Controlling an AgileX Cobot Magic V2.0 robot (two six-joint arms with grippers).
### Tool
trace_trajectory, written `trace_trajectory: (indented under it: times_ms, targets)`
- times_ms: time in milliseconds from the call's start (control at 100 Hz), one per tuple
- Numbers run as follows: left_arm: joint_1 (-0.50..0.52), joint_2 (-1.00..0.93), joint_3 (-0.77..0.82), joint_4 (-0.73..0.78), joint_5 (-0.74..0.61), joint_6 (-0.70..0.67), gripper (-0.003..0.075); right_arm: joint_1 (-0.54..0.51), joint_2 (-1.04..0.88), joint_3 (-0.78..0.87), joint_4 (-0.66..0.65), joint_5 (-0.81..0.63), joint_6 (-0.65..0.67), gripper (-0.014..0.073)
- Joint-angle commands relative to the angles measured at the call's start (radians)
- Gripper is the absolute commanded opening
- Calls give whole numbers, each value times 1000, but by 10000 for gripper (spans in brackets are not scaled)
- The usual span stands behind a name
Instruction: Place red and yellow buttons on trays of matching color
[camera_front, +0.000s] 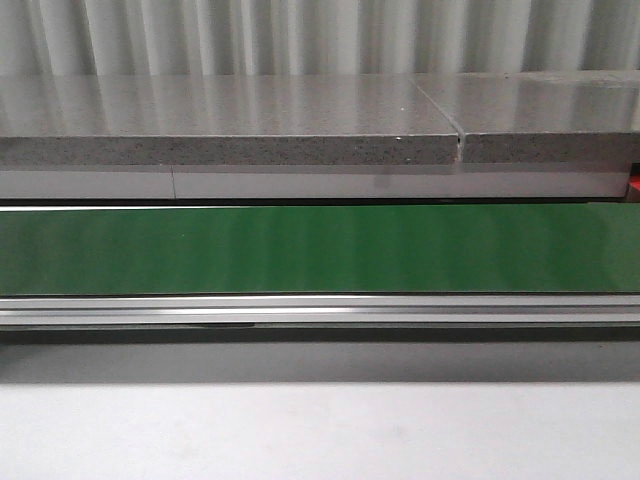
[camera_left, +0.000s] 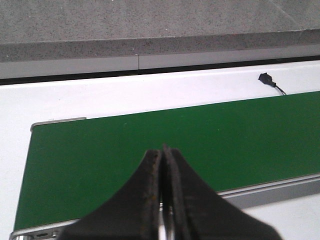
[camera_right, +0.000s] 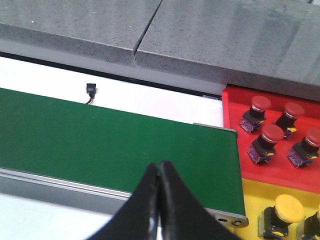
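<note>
In the right wrist view a red tray (camera_right: 280, 172) holds several red buttons (camera_right: 272, 134), and a yellow tray (camera_right: 252, 200) beside it holds yellow buttons (camera_right: 289, 207). Both trays sit past the end of the green conveyor belt (camera_right: 100, 137). My right gripper (camera_right: 159, 165) is shut and empty above the belt's near edge. My left gripper (camera_left: 163, 149) is shut and empty above the other end of the belt (camera_left: 150, 140). No button lies on the belt in any view. Neither gripper shows in the front view.
The green belt (camera_front: 320, 248) runs across the front view with a metal rail (camera_front: 320, 310) in front and a grey stone counter (camera_front: 230, 125) behind. A small black sensor (camera_right: 91, 90) with a wire sits on the white surface behind the belt, also in the left wrist view (camera_left: 266, 78).
</note>
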Motion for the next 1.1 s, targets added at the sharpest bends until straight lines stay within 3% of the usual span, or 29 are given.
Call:
trace_trajectory:
  times_ms: [0, 370, 640, 1090]
  targets:
    - [-8, 1, -28, -22, -59, 0, -20, 1, -3, 9, -25, -122, -8, -68]
    - [-8, 1, -28, -22, -59, 0, -20, -2, -194, 289, -55, -399, -6, -68]
    - [-8, 1, -28, -22, -59, 0, -20, -42, -335, 447, -54, -458, 40, -68]
    - [-8, 1, -28, -22, -59, 0, -20, -43, -334, 556, -54, -628, 69, -68]
